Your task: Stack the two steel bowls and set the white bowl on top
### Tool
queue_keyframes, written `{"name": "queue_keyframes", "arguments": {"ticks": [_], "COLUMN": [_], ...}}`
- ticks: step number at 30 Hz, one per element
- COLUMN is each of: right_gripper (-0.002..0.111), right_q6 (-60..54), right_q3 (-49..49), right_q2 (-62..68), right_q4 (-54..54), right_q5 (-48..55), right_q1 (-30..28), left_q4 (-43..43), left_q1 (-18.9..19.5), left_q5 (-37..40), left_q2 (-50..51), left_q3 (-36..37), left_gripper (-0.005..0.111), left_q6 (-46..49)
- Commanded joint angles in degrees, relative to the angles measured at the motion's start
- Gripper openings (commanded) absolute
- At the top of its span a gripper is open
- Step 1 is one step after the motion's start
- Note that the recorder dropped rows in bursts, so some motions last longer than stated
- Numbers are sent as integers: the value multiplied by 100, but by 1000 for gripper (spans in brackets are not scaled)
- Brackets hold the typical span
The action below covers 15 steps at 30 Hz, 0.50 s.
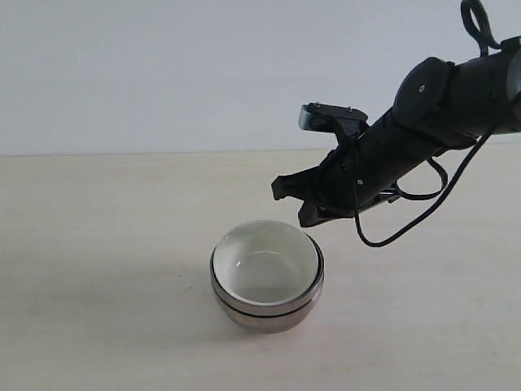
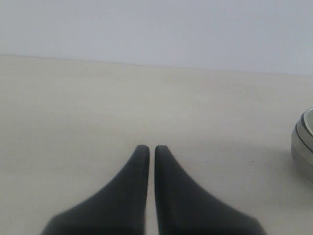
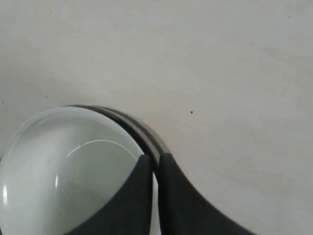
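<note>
The right claw [image 1: 291, 204] is squeezed together just above the edge of the white bowl [image 1: 264, 265], which sits in the steel bowls [image 1: 267, 314]. The left claw [image 2: 152, 148] is together too

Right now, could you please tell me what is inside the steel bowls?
The white bowl sits nested in the two stacked steel bowls, its inside empty. Its underside and the steel bowls' interiors are covered and cannot be seen.
</note>
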Motion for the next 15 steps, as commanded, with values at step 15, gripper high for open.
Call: {"name": "queue_keyframes", "arguments": {"ticks": [15], "right_gripper": [0], "right_q6": [261], "right_q3": [2992], "right_q2": [-3674], "right_q4": [134], "right_q5": [-2731], "right_q1": [-14], "left_q4": [10], "left_q1": [15], "left_q5": [-1], "left_q2": [-15], "left_q3": [22], "left_gripper": [4], "left_q6": [-5]}}
